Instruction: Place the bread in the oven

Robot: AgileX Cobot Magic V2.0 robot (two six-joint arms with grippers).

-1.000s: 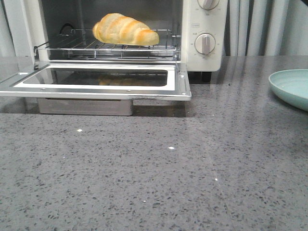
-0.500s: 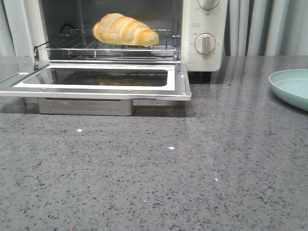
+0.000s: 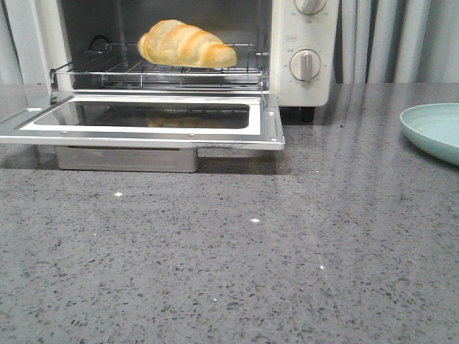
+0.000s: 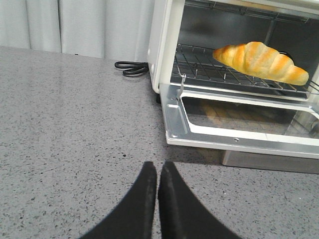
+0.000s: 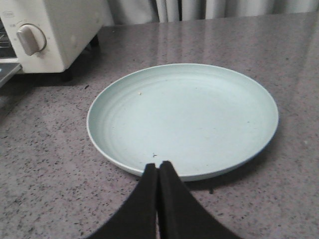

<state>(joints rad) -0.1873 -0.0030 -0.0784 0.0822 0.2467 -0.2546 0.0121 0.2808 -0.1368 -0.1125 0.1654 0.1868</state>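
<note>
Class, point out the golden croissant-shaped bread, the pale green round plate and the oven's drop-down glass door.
Golden croissant-shaped bread (image 3: 185,44), front view, middle ridges.
Pale green round plate (image 5: 249,94), right wrist view, rim.
Drop-down glass door (image 3: 269,125), front view, metal frame.

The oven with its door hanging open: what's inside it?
Inside the oven, a golden bread roll lies on the wire rack, nearer the knob side. Nothing else shows on the rack. The upper cavity is cut off in the front view.
</note>
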